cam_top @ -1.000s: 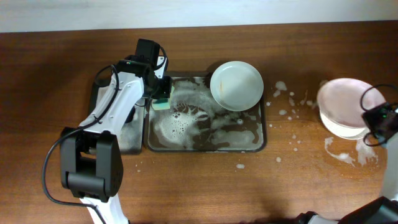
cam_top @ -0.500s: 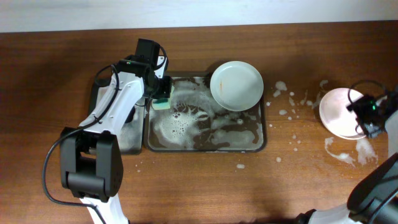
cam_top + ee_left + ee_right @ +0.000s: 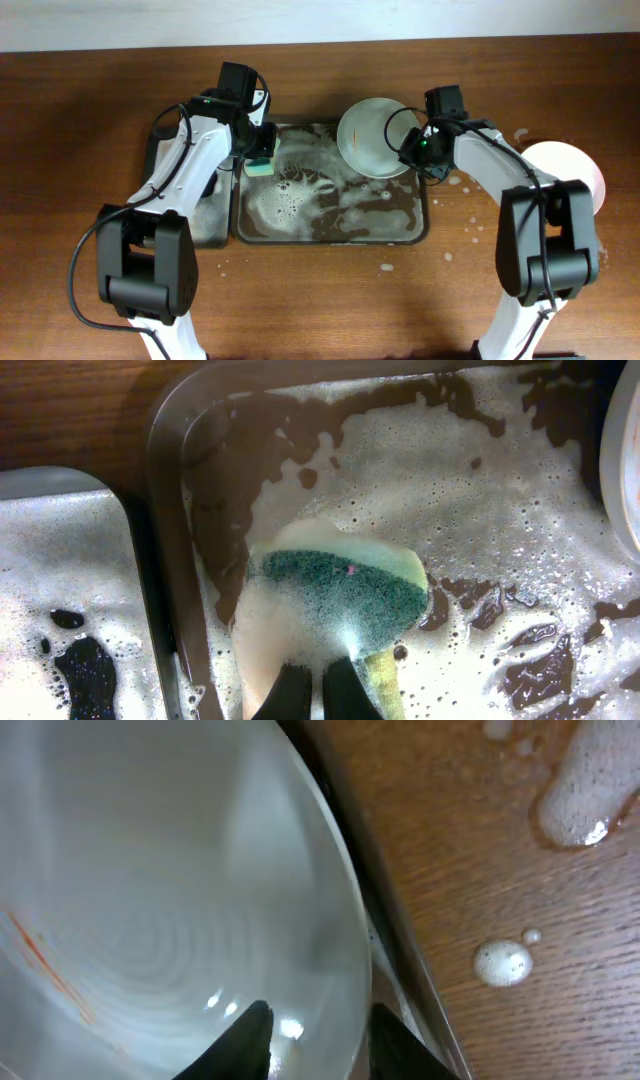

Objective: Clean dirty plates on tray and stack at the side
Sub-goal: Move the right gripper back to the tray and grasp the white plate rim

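Note:
A pale-greenish plate [image 3: 372, 137] with a thin orange smear [image 3: 40, 960] rests on the far right corner of the soapy dark tray [image 3: 330, 238]. My right gripper [image 3: 416, 150] is open, its fingers [image 3: 320, 1042] astride the plate's [image 3: 150, 890] right rim, one inside and one outside. The tray rim [image 3: 390, 935] runs just beside it. My left gripper [image 3: 257, 150] is shut on a foamy green sponge [image 3: 340, 595] at the tray's [image 3: 165, 510] far left corner. White plates [image 3: 575, 172] are stacked on the table at the right.
A smaller foamy tray [image 3: 208, 218] lies left of the big tray, partly under my left arm; it also shows in the left wrist view [image 3: 60, 580]. Foam blobs [image 3: 503, 962] dot the wood right of the tray.
My right arm has swung left from the stack at the right to the plate on the tray, leaving a plate on the stack. The left arm and sponge have not moved.

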